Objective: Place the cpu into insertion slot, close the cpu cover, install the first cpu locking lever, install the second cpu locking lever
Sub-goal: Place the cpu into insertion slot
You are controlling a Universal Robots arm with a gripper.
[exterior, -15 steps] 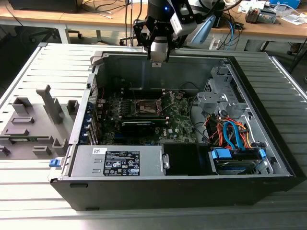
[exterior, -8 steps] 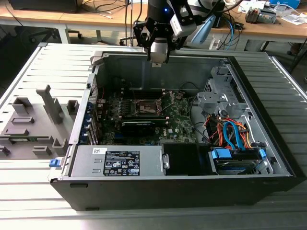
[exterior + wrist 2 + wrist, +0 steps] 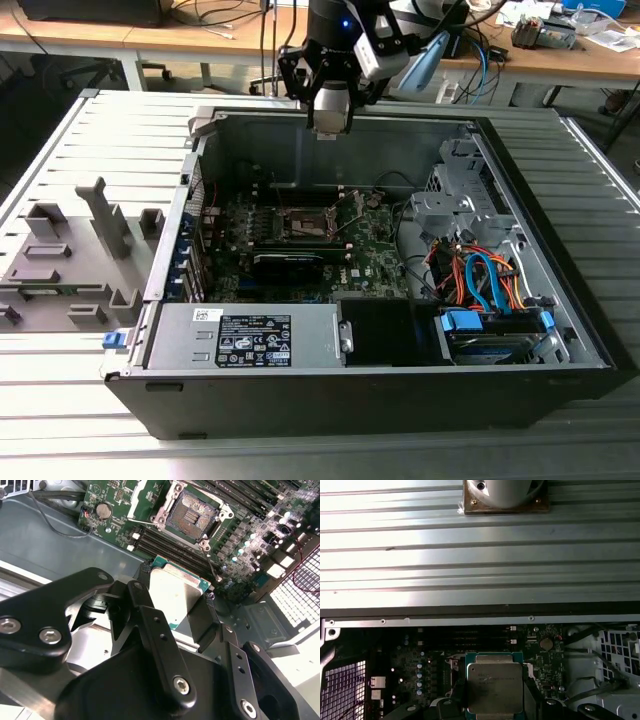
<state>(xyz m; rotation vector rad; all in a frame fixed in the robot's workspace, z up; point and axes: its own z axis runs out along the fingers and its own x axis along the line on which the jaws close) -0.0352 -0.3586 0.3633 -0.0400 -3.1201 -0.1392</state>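
Gripper point(image 3: 176, 611) clamped on opposite edges of the cpu point(image 3: 172, 587), hanging above the case point(image 3: 420, 120) near its far wall, open air beneath, slot point(image 3: 192, 512) bare on the green board point(image 3: 120, 530), cover point(image 3: 141, 500) tilted up along one slot edge.

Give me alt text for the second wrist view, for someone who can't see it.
A black gripper holds a silvery-grey square cpu by its edges above a green circuit board. Beyond it, the dark square insertion slot with a thin metal rim lies open and empty.
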